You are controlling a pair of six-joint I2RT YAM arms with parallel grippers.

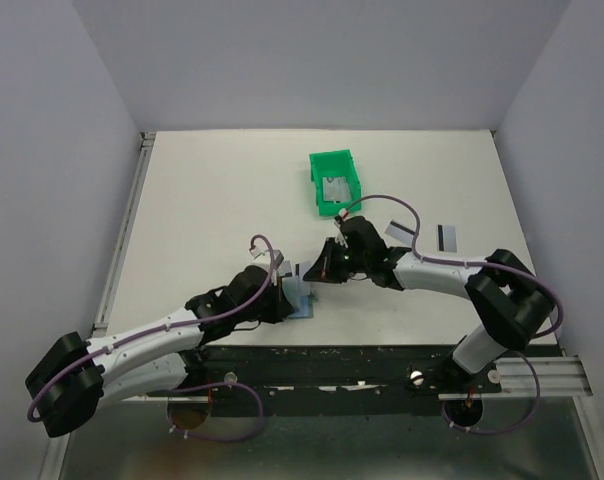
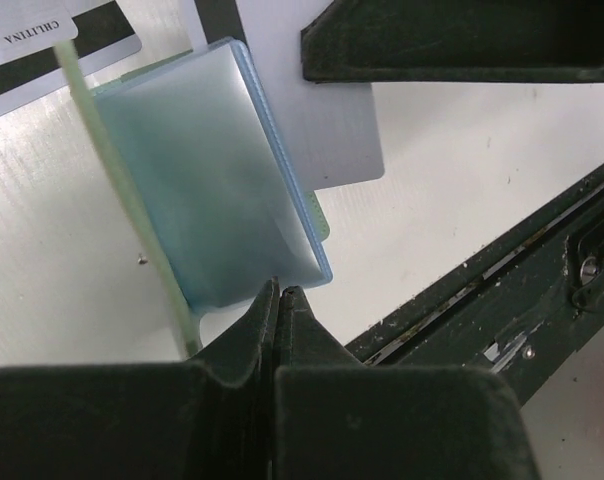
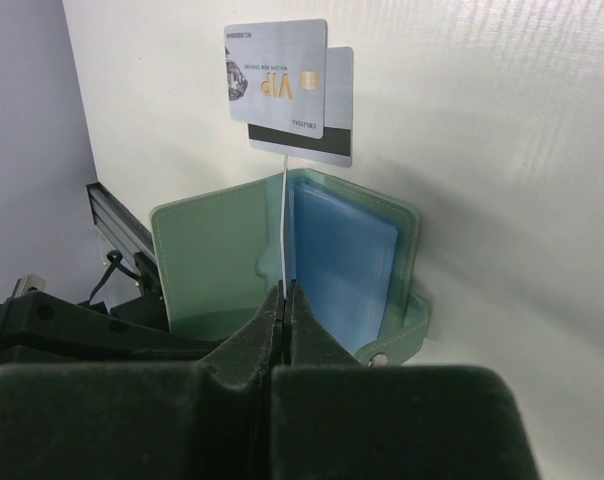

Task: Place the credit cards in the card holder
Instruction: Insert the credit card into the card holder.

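Note:
The card holder (image 1: 303, 298) (image 2: 212, 170) (image 3: 342, 250) lies open at the table's near edge, green cover up and blue pockets showing. My left gripper (image 1: 281, 299) (image 2: 280, 287) is shut at the near edge of the pockets, apparently pinching it. My right gripper (image 1: 324, 267) (image 3: 285, 290) is shut on a silvery credit card (image 2: 342, 140) (image 3: 282, 220). That card stands edge-on between the cover and the pockets. Two more credit cards (image 3: 277, 85) overlap on the table just beyond the holder. Another striped one (image 1: 445, 236) lies at the right.
A bright green bin (image 1: 334, 182) stands behind the grippers with a grey card inside. A further card (image 1: 400, 230) lies under the right arm's cable. The black rail (image 2: 542, 270) of the table's near edge runs close beside the holder.

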